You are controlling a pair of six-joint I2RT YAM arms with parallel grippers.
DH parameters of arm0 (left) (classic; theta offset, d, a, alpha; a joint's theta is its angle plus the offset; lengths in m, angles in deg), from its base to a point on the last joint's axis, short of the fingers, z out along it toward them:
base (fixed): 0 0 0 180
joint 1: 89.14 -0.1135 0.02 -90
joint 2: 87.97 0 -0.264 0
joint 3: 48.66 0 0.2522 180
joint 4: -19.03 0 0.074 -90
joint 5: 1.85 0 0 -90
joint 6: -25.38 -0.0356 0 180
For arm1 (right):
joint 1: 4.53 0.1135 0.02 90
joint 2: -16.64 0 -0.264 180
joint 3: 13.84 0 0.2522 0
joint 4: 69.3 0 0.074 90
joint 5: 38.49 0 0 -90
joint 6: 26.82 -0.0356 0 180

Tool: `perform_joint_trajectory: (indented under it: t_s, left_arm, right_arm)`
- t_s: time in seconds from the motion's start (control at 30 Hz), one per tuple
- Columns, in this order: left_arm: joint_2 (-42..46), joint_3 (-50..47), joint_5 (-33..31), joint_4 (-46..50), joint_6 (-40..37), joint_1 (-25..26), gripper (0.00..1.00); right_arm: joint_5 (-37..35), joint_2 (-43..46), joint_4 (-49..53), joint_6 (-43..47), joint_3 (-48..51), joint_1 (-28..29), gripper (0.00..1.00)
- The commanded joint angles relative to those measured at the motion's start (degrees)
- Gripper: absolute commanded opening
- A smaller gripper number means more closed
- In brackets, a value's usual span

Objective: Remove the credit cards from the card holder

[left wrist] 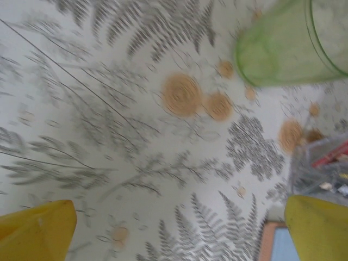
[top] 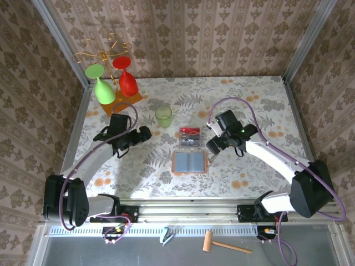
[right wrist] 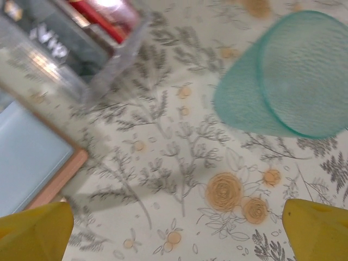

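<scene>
The card holder (top: pixel 190 162) lies open and flat on the table, pink-rimmed with grey-blue pockets facing up. Its corner shows in the left wrist view (left wrist: pixel 273 246) and its blue inside in the right wrist view (right wrist: pixel 27 155). Just behind it lie the credit cards: a red one (top: pixel 189 131) (right wrist: pixel 103 19) and a silvery-grey one (top: pixel 189 141) (right wrist: pixel 49 49), inside a clear tray (right wrist: pixel 117 60). My left gripper (top: pixel 145 133) (left wrist: pixel 176 234) hovers left of the holder, open and empty. My right gripper (top: pixel 213 145) (right wrist: pixel 176 234) hovers to the right, open and empty.
A green cup (top: pixel 163 116) (left wrist: pixel 283 43) (right wrist: pixel 283 76) stands behind the cards, to their left. A rack with a green and a red glass (top: pixel 111 83) on an orange base occupies the back left corner. Wallpapered walls enclose the table. A wooden mallet (top: pixel 222 244) lies below the near rail.
</scene>
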Motion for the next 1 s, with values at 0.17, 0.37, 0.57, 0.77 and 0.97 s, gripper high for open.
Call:
perform_joint_trajectory:
  t_s: [0.17,0.37,0.57,0.77,0.97]
  left_arm:
    - [5.3,-3.2,-16.5,-2.7,-10.5,-5.2,1.00]
    - [9.0,-11.7,-28.1,-18.0,-20.5,-6.1,1.00]
    - [10.2,-17.8,-25.9,-32.0,-27.6,-8.5,1.00]
    - [4.3,-26.0,-22.2,-55.7,-31.8,-9.6,1.00]
    - [-4.8,-23.8,-16.4,-62.2,-33.0,-11.7,1.00]
  right_arm:
    - [-10.7,0.9,-21.0,-6.9,10.8,-5.2,1.00]
    - [-11.4,1.0,-35.0,-11.6,18.7,-11.9,1.00]
    - [-10.9,0.0,-45.6,-14.6,22.7,-17.0,1.00]
    - [-9.5,-1.5,-58.0,-13.9,25.4,-18.7,1.00]
    - [-8.3,-2.5,-65.3,-11.7,26.9,-19.5,1.00]
